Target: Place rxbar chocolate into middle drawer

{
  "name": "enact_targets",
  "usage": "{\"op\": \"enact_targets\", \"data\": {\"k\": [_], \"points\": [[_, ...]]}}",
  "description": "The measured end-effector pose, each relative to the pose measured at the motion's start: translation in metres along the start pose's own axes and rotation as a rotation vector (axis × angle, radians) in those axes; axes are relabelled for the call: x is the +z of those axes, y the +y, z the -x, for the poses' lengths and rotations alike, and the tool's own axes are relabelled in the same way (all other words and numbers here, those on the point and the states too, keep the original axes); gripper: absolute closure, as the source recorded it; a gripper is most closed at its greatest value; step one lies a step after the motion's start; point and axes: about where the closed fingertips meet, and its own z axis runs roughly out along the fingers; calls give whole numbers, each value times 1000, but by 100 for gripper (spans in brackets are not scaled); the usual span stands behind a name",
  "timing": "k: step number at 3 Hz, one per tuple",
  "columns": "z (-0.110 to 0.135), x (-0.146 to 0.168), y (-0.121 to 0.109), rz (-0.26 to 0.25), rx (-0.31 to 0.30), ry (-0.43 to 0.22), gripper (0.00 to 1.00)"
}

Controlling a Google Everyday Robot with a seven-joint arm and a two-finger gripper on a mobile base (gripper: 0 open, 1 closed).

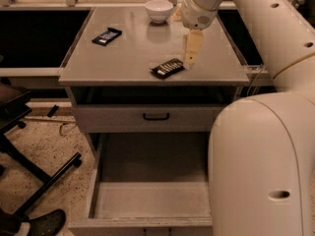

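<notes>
The rxbar chocolate (167,68), a flat black wrapper with white lettering stripes, lies near the front edge of the grey cabinet top (133,53). My gripper (190,63) hangs pointing down just to the right of the bar, still well above the cabinet top, with nothing seen in it. Below, the middle drawer (147,200) stands pulled out, and the part of its pale-grey floor that shows is bare. My arm's cream body covers the drawer's right side.
A second dark bar with a bluish-white label (107,36) lies at the back left of the top. A white bowl (159,10) stands at the back. A shallower shut drawer with a black handle (156,116) sits above the open one. An office chair base (39,181) stands at left.
</notes>
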Motion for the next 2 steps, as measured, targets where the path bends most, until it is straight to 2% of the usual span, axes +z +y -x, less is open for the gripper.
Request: {"op": "enact_targets", "data": {"k": [2], "points": [[9, 35, -8, 66, -32, 1, 0]]}}
